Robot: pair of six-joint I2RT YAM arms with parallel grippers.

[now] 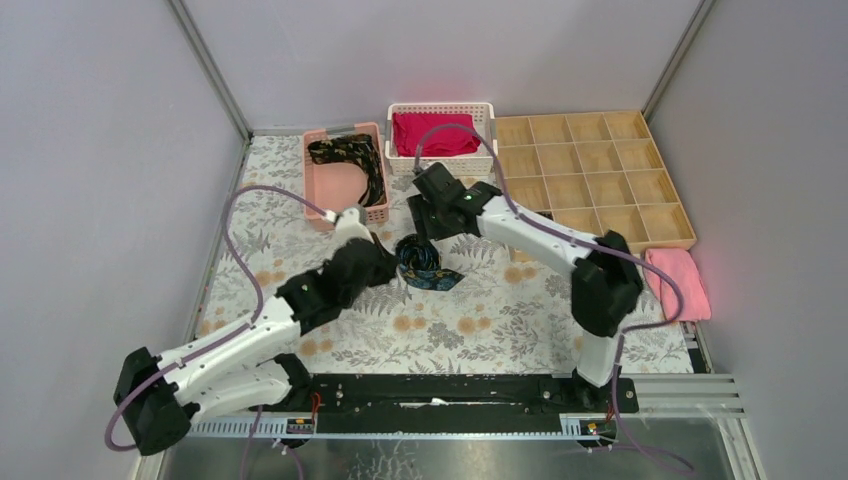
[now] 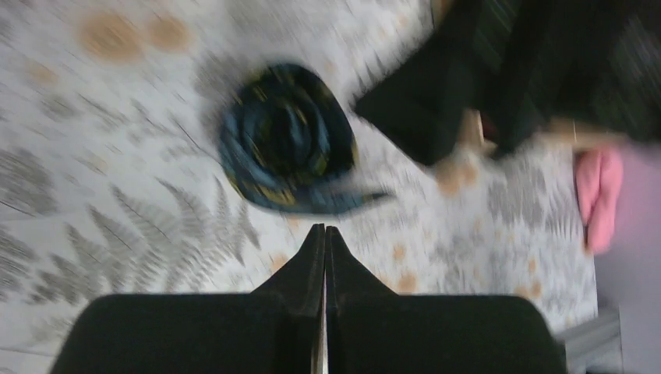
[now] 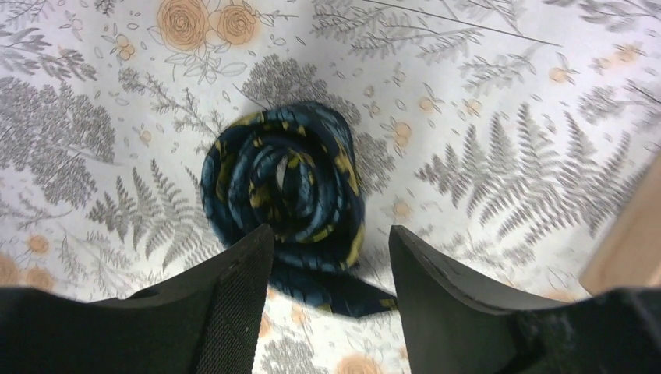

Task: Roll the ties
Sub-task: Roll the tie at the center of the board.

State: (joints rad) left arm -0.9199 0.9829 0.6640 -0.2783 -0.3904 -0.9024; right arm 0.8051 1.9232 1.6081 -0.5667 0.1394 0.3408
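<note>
A rolled tie, dark blue with yellow marks, lies coiled on the patterned tablecloth mid-table, its pointed tail sticking out. The same tie fills the right wrist view. My right gripper hovers just above the tie, open, fingers apart and touching nothing. In the left wrist view the coil is blurred. My left gripper is shut and empty, its tips a little short of the coil. Another tie, black with gold pattern, lies loose in the pink basket.
A white basket holding a folded red cloth stands at the back. A wooden divided tray sits at the back right. A pink towel lies near the right edge.
</note>
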